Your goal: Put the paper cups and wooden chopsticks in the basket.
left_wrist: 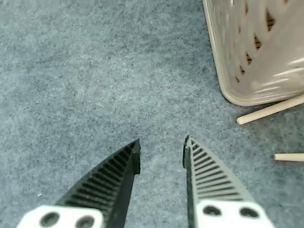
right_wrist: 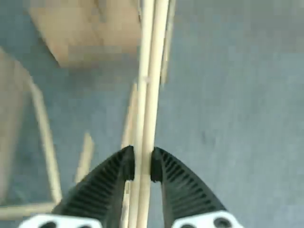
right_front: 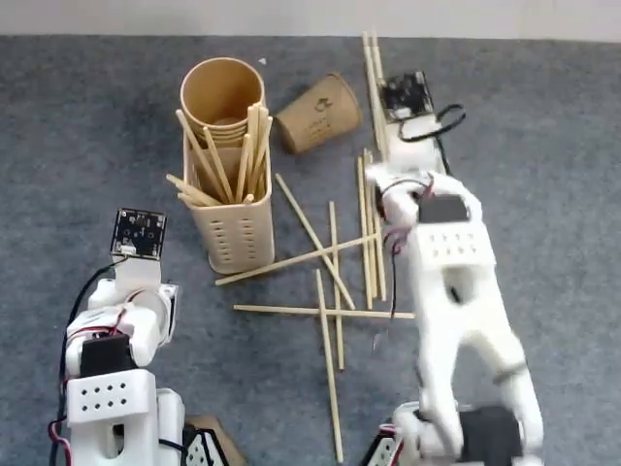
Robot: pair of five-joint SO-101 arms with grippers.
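The right gripper (right_wrist: 142, 159) is clenched on a pair of chopsticks (right_wrist: 149, 71), its jaws pressed against them from either side, and the sticks run straight out past the fingertips. In its wrist view a tipped cup (right_wrist: 90, 28) lies blurred beyond the gripper, off to one side of the held pair, with more sticks lying on the grey carpet (right_wrist: 237, 95) underneath. The high view adds what that close view cannot: the cup lies on its side, just beside the basket (right_front: 238, 238), its mouth turned away from it. The basket holds an upright cup (right_front: 221, 92) and a bundle of chopsticks leaning against its rim. The held pair pokes out toward the far edge of the table, next to the arm's camera board. The loose chopsticks (right_front: 330, 388) lie crossed over one another between the basket and the right arm. The left gripper (left_wrist: 161, 147) is released, its jaws spread with nothing between them, over bare carpet. Its wrist view shows the slotted wall of the basket close by, apart from the fingers, and two chopstick ends (left_wrist: 270, 110) near the foot of the basket, one of them touching it. From above, this arm sits near the front of the table, beside the basket on the side away from the scattered sticks.
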